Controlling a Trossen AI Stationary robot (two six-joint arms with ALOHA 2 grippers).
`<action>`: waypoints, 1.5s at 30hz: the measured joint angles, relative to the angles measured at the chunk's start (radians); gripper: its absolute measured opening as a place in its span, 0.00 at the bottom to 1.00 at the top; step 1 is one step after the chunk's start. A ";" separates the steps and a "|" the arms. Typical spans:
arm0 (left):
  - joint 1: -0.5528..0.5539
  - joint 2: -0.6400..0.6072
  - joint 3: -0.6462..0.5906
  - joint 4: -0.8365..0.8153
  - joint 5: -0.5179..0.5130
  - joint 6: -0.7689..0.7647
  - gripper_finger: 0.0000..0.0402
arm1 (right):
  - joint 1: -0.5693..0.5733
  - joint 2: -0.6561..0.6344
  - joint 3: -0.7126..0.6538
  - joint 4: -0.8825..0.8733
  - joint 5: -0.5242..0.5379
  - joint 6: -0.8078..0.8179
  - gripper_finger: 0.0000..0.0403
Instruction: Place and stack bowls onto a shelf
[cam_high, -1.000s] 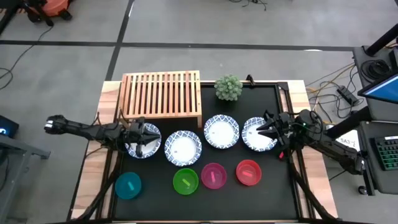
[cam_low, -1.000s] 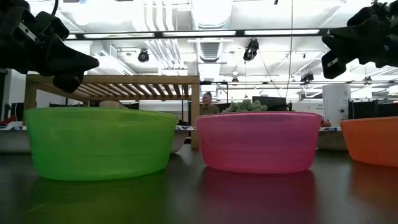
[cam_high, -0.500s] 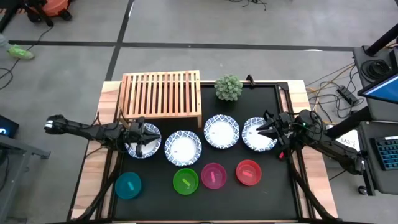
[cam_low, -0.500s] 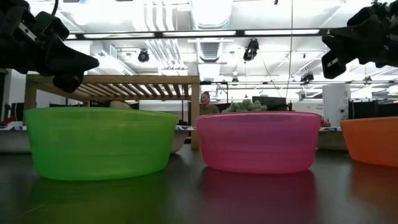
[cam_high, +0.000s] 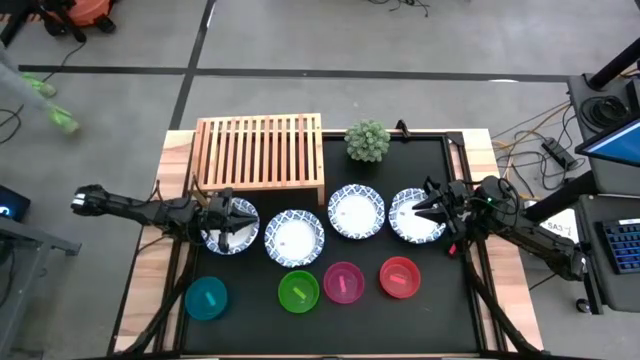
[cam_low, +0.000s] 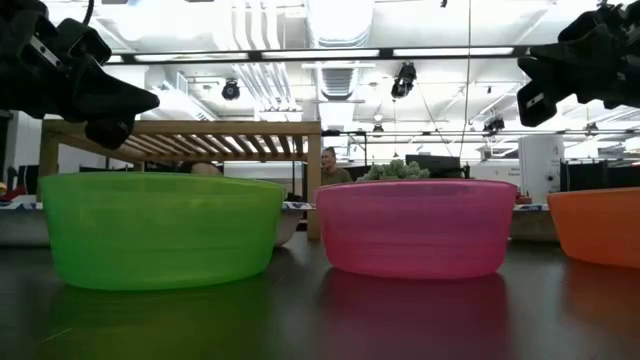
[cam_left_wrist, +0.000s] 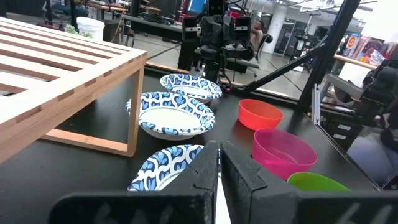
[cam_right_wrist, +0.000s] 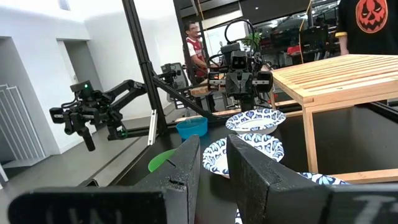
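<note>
The left gripper (cam_high: 232, 222) hangs over the patterned bowl (cam_high: 231, 226) nearest the left edge of the bench, fingers nearly pressed together with only a slit between them and holding nothing. That bowl sits just in front of the wooden shelf (cam_high: 260, 150), which occupies the far-left part of the bench, so the left arm is the nearer one and its carry would be a short lift straight toward the far edge.

The right gripper (cam_high: 427, 208) hovers over the patterned bowl (cam_high: 417, 216) closest to the right edge, fingers a narrow gap apart and empty; it lies well apart from the shelf, with two more patterned bowls (cam_high: 325, 225) between. A potted plant (cam_high: 367, 141) stands just beside the shelf's right end and could hinder a carry from that side.

Four plain bowls (cam_high: 304, 286) line the near edge; nothing is on the shelf yet.
</note>
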 joint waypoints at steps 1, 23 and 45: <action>0.000 0.000 0.000 0.000 0.000 0.000 0.00 | 0.000 0.000 0.000 0.000 0.000 0.000 0.17; 0.000 0.000 0.000 0.000 0.000 0.000 0.00 | 0.000 0.000 0.000 0.000 0.000 0.000 0.17; 0.000 0.000 -0.001 0.438 -0.056 -0.042 0.00 | 0.025 0.000 0.003 0.193 0.129 0.181 0.17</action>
